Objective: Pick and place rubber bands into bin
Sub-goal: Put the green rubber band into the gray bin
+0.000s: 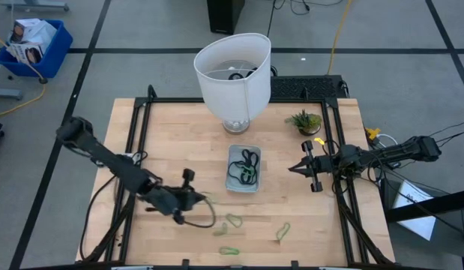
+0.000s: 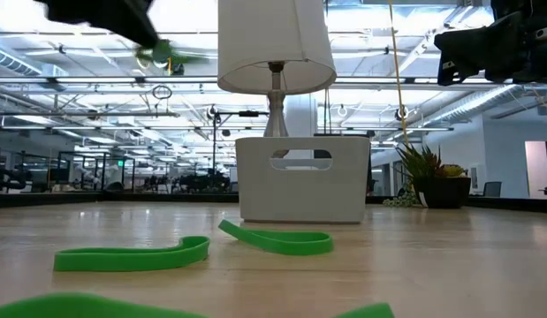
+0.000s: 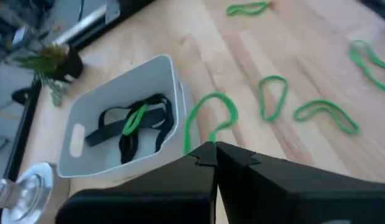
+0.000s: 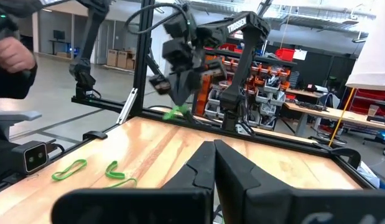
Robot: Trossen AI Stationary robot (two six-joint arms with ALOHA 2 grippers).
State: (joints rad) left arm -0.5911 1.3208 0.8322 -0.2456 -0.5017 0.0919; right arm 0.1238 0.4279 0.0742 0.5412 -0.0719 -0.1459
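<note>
Left gripper [image 1: 202, 199] pressed together, pinching a thin light-green rubber band [image 3: 208, 118] that dangles from its tips, raised above the light wooden tabletop [image 1: 179, 135], near the front-left corner of the small opaque grey plastic bin [image 1: 243, 168]. Bin sits mid-tabletop and holds several black loops plus one green loop [image 3: 135, 119]. Right gripper [image 1: 295, 169] fingers pressed together, empty, parked just right of bin, above the surface. Loose green rubber bands [image 1: 233, 222] lie flat on the tabletop in front of the bin, near the front edge, apart from each other. Open wood between the left gripper and the bin. Table lamp with a white shade stands just behind the bin; small green potted plant [image 1: 305, 121] at back right. Black metal frame [image 1: 138, 135] borders the tabletop sides. Blue crate [image 1: 33, 45] on the floor far left.
</note>
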